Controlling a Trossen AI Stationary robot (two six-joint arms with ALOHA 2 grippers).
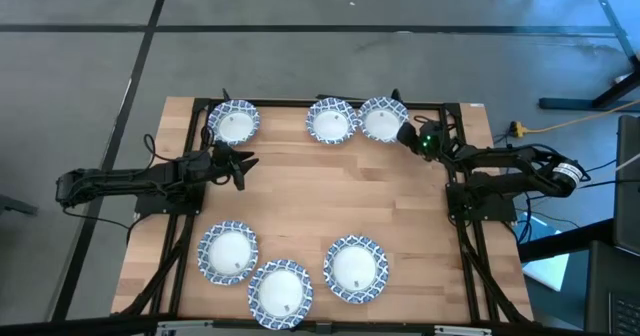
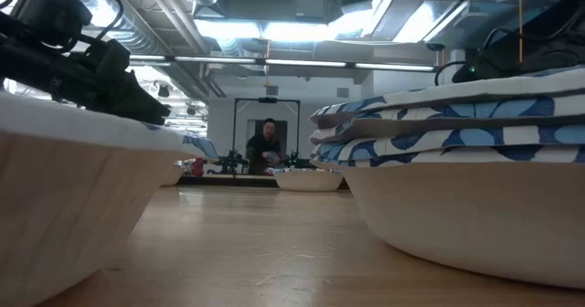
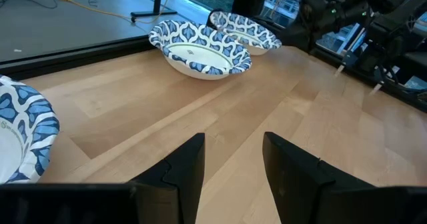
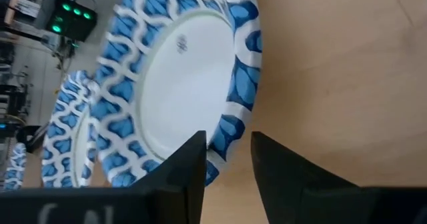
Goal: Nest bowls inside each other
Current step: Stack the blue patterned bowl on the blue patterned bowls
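Observation:
The high view shows blue-and-white patterned bowls in two rows: far bowls (image 1: 233, 122), (image 1: 331, 120), (image 1: 383, 119), and near ones (image 1: 228, 252), (image 1: 280, 292), (image 1: 355, 268). In the low view, the right-hand near one is a nested stack (image 2: 457, 124) of several rims. My right gripper (image 1: 405, 134) is open at the far right bowl (image 4: 180, 84). Its fingers straddle the rim (image 4: 230, 127), one over the white inside and one over the table. My left gripper (image 1: 243, 166) (image 3: 233, 164) is open above bare wood, near the far left bowl (image 3: 20, 131).
Bare wood (image 1: 320, 191) lies between the two rows of bowls. Black frame rails (image 1: 190, 136) run along the table's left, right and far sides. Beyond the table's far edge, the low view shows a person (image 2: 268, 142).

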